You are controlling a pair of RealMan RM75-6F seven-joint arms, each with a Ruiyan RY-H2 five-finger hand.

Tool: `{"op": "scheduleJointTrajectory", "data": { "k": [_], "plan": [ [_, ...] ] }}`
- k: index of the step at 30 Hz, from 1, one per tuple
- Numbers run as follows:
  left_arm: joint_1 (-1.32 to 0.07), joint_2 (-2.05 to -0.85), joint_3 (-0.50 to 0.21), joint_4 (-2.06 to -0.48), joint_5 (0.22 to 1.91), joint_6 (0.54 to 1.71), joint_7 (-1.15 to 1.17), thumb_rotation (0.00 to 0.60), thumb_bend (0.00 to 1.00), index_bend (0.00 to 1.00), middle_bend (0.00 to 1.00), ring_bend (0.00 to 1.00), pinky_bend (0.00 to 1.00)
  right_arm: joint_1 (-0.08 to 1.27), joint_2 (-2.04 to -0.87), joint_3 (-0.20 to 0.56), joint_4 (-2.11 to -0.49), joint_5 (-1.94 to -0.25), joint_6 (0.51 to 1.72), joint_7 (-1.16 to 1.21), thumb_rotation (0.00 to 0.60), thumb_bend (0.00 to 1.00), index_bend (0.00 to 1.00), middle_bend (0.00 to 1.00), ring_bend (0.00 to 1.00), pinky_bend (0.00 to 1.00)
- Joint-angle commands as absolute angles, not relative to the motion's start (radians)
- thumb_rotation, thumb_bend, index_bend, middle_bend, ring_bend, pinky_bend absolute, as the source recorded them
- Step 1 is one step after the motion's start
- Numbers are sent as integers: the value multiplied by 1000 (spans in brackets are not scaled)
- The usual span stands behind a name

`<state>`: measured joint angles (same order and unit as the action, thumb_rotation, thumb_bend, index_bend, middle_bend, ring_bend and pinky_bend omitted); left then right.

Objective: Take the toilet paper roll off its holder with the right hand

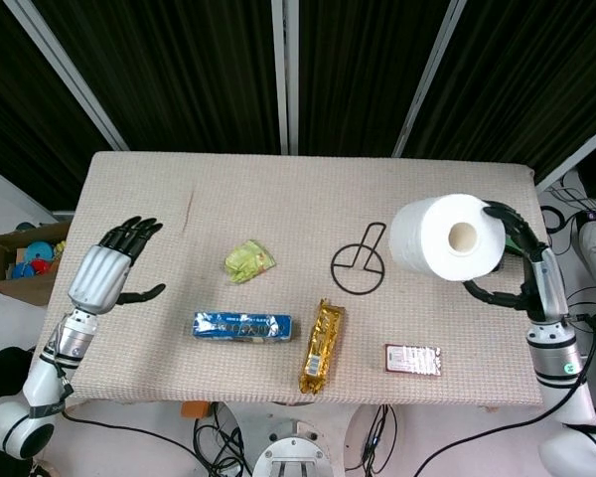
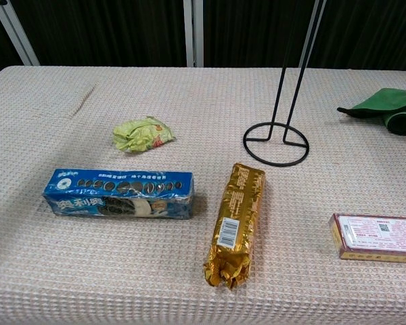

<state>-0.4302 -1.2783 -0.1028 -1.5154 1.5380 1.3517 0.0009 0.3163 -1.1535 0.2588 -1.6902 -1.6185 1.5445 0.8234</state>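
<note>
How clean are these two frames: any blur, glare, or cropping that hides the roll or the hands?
Head view: sharp and evenly lit, toilet paper roll in the right hand bright but not washed out, soft shadows. Chest view: sharp too, but the holder is cropped at the top, and roll and both hands fall outside the frame.

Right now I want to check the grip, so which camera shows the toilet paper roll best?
The head view: the toilet paper roll shows whole, held by the right hand clear of the wire holder. The chest view shows only the holder's base and rods; the roll is out of frame.
</note>
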Motion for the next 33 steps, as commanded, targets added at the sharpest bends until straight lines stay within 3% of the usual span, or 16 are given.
{"op": "scheduleJointTrajectory", "data": {
  "k": [1,12,21,24,26,28,30,33],
  "plan": [
    [-432,-1289,-101,-1503,1539,1347,-8,485,168,106,111,96,221,269,-1126,182,-1585,-1626,1524,842,600,323,331,346,330,395],
    [-448,-1328,-92,-1471,1544,1319,-2,485,167,106,111,96,221,278,-1243,48,-1319,-1612,1354,930,600,329,331,348,335,398],
    [-438,-1318,-94,-1472,1541,1333,-6,484,168,106,111,96,221,336,-1363,17,-1203,-1628,1265,974,600,331,322,321,334,373],
    [-435,-1317,-92,-1465,1544,1337,-14,485,168,106,111,96,221,350,-1383,5,-1172,-1635,1248,1017,600,302,257,271,274,312],
    [-433,-1317,-91,-1461,1545,1339,-13,484,168,106,111,96,221,357,-1389,-8,-1152,-1646,1240,1022,600,250,172,207,183,245],
    [-432,-1317,-91,-1459,1544,1341,-13,484,168,106,111,96,221,366,-1380,-25,-1147,-1652,1217,1019,600,161,36,78,45,133],
    [-429,-1316,-90,-1459,1543,1343,-15,484,168,106,111,96,221,371,-1364,-33,-1153,-1652,1206,1023,600,99,0,10,0,48],
    [-425,-1313,-88,-1460,1545,1347,-13,483,168,106,111,96,221,365,-1343,-36,-1166,-1652,1224,1017,600,44,0,0,0,0]
  ]
}}
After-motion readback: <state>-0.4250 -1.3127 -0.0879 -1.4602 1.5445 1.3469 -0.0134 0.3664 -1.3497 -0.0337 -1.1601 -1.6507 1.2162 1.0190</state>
